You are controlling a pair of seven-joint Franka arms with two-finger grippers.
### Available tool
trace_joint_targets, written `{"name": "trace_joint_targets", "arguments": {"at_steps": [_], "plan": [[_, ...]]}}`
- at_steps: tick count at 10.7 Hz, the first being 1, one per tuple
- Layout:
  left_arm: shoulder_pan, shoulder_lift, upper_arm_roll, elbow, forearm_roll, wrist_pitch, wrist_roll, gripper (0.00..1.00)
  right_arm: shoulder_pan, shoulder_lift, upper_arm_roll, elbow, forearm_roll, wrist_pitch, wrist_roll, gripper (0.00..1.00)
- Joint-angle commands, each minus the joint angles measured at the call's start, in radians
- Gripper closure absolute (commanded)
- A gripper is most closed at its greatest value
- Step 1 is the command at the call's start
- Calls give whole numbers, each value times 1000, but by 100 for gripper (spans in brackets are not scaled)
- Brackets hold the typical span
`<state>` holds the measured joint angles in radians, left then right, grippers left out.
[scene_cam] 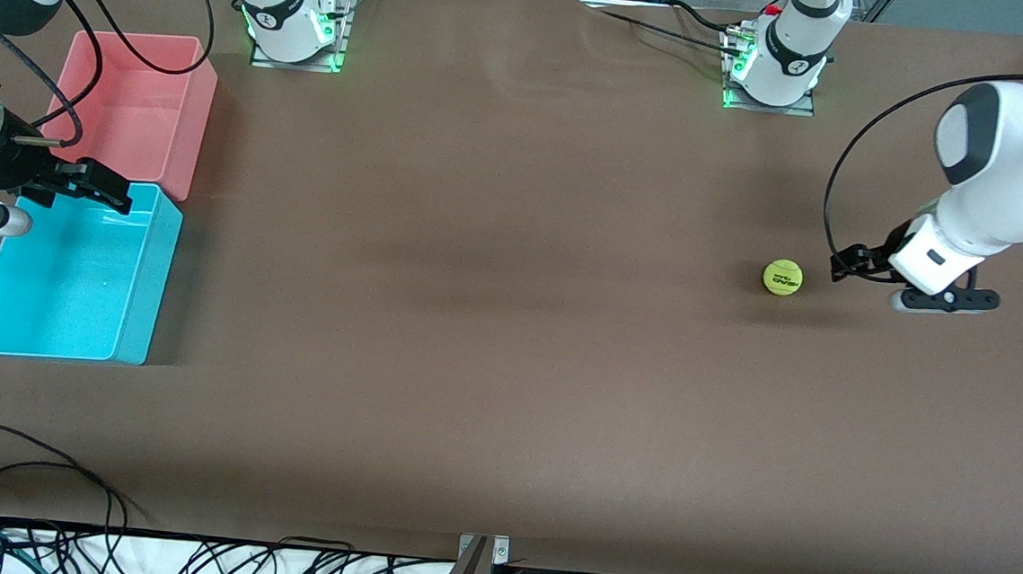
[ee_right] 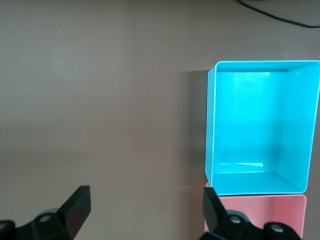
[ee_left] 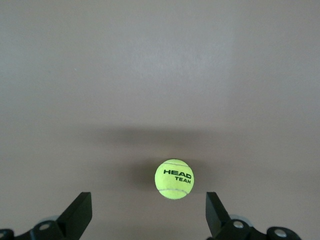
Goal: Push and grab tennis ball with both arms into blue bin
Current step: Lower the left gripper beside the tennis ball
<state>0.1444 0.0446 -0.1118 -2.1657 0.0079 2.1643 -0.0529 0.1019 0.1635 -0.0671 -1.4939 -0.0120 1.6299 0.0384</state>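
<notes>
The brown table [scene_cam: 490, 339] carries a loose run of black cables [scene_cam: 30, 469] along its edge nearest the front camera, at the right arm's end.

Next up from that edge is the blue bin [scene_cam: 137, 297], at the right arm's end of the table; its floor is bare. In the right wrist view the same bin [ee_right: 212, 125] shows all four walls, with nothing inside.

The tennis ball [scene_cam: 782, 277] rests on bare table toward the left arm's end, well apart from both bins, with dark lettering visible on its nap. In the left wrist view the ball [ee_left: 174, 179] reads "HEAD TEAM" and sits just ahead of the gap between the two fingertips [ee_left: 80, 212], touching neither.

Left gripper [scene_cam: 846, 264] is well above the table just beside the ball, on the side toward the left arm's end of the table — jaws spread wide, holding nothing. Its forearm comes in from the edge of the front view.

Right gripper [scene_cam: 99, 191] hangs high over open table beside the bins — jaws wide apart, empty. From its own wrist camera the fingertips [ee_right: 77, 205] frame open table beside the bin.

The pink bin [scene_cam: 199, 121] lies farther from the front camera than the blue one, the two touching wall to wall; it too holds nothing.

Farthest up, the two arm bases [scene_cam: 292, 15] stand on metal plates with green lights at their feet.
</notes>
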Motion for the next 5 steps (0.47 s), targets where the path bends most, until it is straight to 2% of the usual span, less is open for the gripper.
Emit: {"name": "trace_joint_targets", "arguments": {"at_steps": [1,4,5], "plan": [[3,-17,-2,-66,9,66,16,0,-2,-2,1,0,20,1,8,0],[4,17,-2,-75,9,66,16,2,-5,-2,1,0,20,1,6,0],[3,23,-2,-91,9,66,16,14,-5,-2,1,0,20,1,8,0]]}}
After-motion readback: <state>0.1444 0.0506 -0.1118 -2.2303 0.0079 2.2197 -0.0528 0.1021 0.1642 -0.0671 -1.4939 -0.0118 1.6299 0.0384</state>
